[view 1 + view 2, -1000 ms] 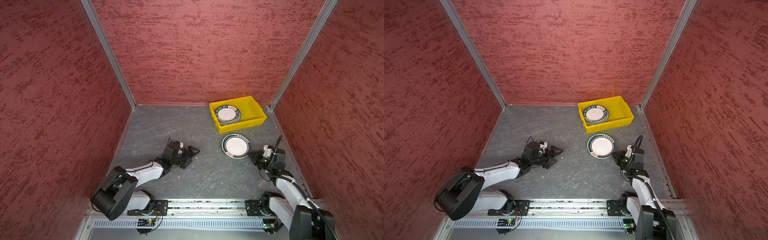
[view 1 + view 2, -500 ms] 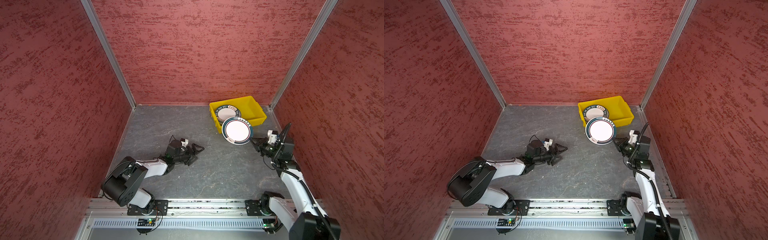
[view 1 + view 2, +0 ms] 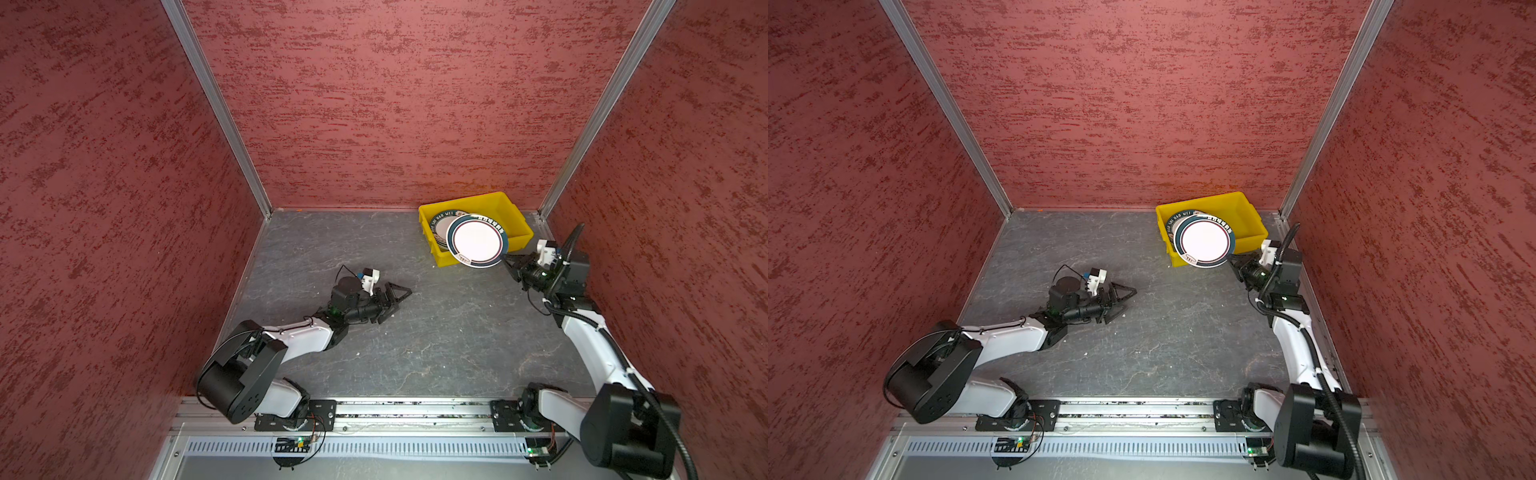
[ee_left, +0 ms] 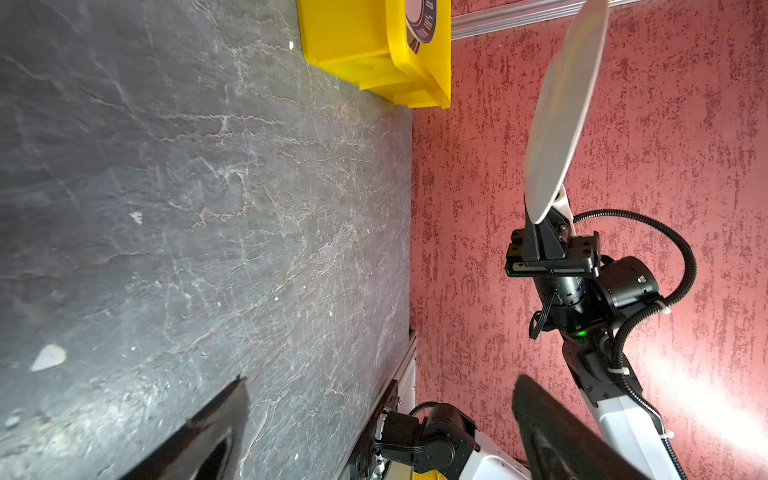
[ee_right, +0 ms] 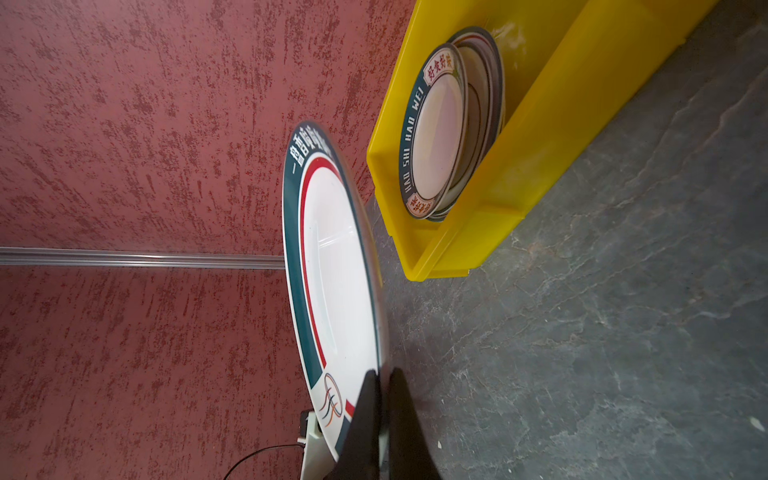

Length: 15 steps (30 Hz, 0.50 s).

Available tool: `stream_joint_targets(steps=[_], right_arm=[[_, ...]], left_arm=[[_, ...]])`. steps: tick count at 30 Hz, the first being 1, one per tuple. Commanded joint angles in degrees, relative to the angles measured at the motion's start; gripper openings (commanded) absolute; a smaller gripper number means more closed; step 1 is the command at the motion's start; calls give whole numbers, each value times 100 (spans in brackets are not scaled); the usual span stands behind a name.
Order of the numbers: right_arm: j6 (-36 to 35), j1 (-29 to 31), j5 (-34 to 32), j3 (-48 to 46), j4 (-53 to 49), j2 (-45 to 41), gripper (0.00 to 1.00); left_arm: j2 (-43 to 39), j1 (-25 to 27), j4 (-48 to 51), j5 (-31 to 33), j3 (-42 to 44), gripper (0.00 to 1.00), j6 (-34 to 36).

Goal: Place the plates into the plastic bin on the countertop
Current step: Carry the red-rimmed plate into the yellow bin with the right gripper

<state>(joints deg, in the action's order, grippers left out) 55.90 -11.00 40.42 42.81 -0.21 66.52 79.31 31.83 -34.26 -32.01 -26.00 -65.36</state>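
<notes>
Right gripper point(image 5: 384, 376) pinches the green-rimmed plate point(image 5: 336, 282) by its edge; the top plate point(image 5: 436, 137) in the bin point(image 5: 523, 166) reads "HAO SHI HAO WEI"; left gripper point(image 3: 395, 305) stands spread.

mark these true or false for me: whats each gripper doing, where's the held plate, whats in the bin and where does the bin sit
1. The right gripper is shut on the rim of a green-rimmed plate. True.
2. That plate lies flat on the countertop. False: it is held in the air, clear of the countertop.
3. The left gripper holds a plate. False: it is open and empty, low over the countertop.
4. The yellow plastic bin holds a stack of plates. True.
5. The bin sits beside the left arm's base. False: it is in the far right corner, by the back wall.
</notes>
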Motion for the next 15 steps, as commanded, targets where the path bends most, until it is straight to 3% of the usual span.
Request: stream_joint_targets(steps=[1,6,15], right_arm=[[-348,-24,-98,448,229,308,0],[-767,-16,-354,815,102,854,0],[-671,149,-396,1225,443,1644,0]], left_arm=[[-470,4,167,301,93,99,403],[-1304,-56,981,665,133,99,818],[-2608,-358,1992,1124,507,100,1036]])
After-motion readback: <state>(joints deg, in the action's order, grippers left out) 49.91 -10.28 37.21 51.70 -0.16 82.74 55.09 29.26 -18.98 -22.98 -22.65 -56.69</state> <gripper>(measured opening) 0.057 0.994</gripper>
